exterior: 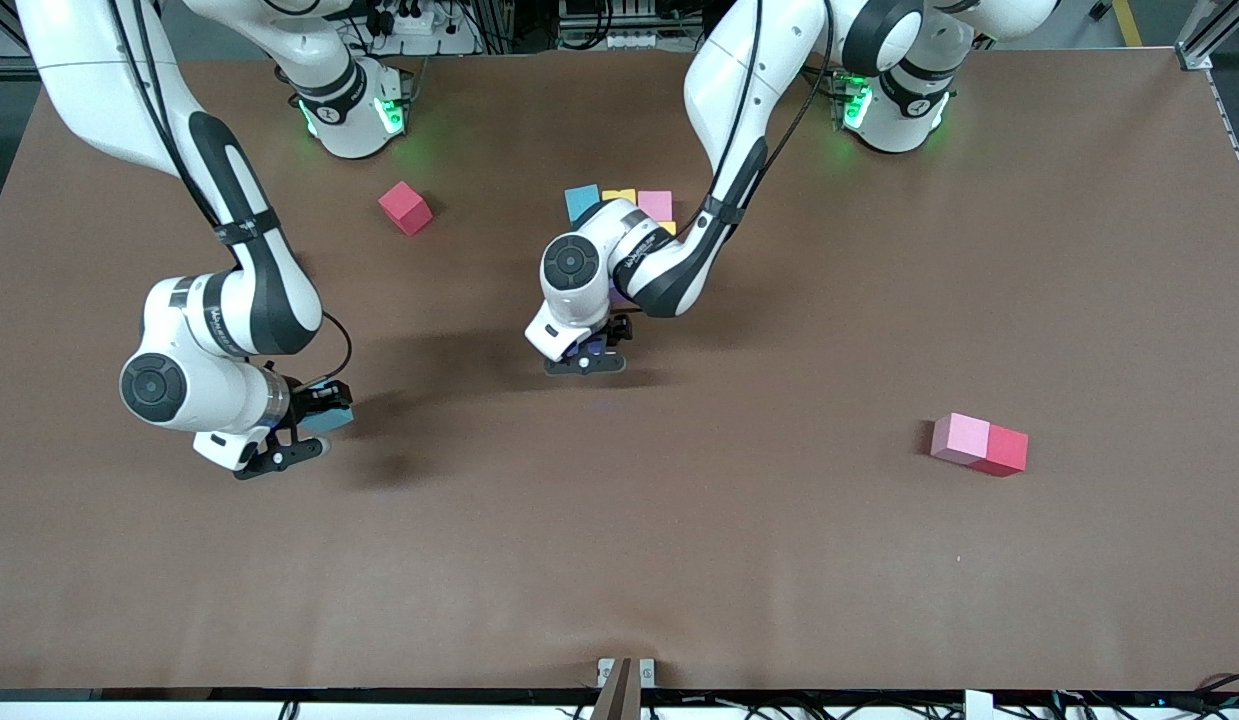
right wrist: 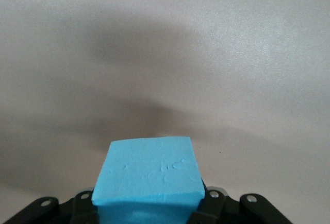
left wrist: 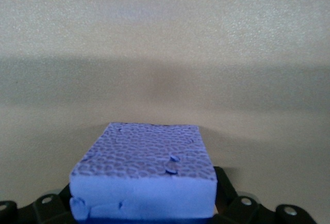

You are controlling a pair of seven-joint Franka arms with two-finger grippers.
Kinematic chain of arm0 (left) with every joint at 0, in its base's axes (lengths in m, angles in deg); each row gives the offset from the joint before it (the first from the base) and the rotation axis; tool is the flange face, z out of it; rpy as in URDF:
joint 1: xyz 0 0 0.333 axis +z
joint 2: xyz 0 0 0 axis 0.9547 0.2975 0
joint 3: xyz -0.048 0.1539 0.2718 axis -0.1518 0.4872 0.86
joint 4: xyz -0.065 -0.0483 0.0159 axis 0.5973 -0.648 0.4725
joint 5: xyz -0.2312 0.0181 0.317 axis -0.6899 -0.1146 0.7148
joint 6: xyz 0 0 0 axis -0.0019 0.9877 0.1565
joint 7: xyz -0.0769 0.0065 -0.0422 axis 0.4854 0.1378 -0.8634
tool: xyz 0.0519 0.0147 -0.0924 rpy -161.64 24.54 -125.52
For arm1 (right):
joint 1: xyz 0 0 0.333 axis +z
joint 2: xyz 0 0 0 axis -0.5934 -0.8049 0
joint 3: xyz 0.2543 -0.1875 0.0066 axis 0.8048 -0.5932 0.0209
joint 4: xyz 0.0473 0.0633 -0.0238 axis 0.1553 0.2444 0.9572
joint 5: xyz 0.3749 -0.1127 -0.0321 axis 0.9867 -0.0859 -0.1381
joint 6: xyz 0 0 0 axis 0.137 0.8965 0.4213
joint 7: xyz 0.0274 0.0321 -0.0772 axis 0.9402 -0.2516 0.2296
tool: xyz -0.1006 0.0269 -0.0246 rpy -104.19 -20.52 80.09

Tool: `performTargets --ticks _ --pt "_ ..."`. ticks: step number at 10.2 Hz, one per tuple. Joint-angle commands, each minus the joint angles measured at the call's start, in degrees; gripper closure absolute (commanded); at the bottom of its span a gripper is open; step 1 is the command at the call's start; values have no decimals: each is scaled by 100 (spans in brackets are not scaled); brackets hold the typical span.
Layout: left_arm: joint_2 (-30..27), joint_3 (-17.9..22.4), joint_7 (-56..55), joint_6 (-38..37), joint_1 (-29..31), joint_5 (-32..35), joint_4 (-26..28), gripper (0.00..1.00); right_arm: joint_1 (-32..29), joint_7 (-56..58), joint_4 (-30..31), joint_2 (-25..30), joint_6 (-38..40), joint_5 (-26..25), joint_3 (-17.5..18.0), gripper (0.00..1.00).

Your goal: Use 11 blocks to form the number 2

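Looking down from the front view, you had the left gripper (exterior: pixel 589 356) low over the middle of the table (exterior: pixel 779 560), with a purple block (exterior: pixel 596 347) between its black jaws. In the left wrist view the same purple block (left wrist: pixel 144 175) filled the lower part of the picture, its top face pitted and its front edge nicked. Whether that gripper was clamping the block or had let go of it, you could not tell, nor whether the block rested on the table.

Your right gripper (exterior: pixel 314 428) hung over bare table toward the right arm's end, closed on the held cyan block (exterior: pixel 332 418). The right wrist view showed that held cyan block (right wrist: pixel 147 175) squarely between the pads, with plain table surface and a soft shadow past it.

Just above the left arm's wrist in the front view, you had a short row of blocks farther from the front camera than the purple one: a second cyan block (exterior: pixel 582 200), a yellow block (exterior: pixel 619 194) and a pink block (exterior: pixel 656 204), set side by side. The arm covered whatever lay just below that row, apart from a small yellow corner (exterior: pixel 668 227).

A lone red cube (exterior: pixel 405 207) sat toward the right arm's end, well apart from the row. Toward the left arm's end, nearer the front camera, another pink block (exterior: pixel 960 437) lay touching a second red cube (exterior: pixel 1008 451).
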Motion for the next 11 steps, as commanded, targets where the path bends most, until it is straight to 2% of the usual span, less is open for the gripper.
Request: performTargets --ticks 1,8,11 --pt "-6 79 -44 -136 -55 -114 -54 0 27 13 -138 -74 56 84 -8 100" --pt "-603 237 -17 -629 -46 -88 -63 0 10 48 -226 -38 91 84 1 100" --pt "-1094 640 -8 -892 -46 -158 -54 0 255 31 -638 -56 302 84 1 100"
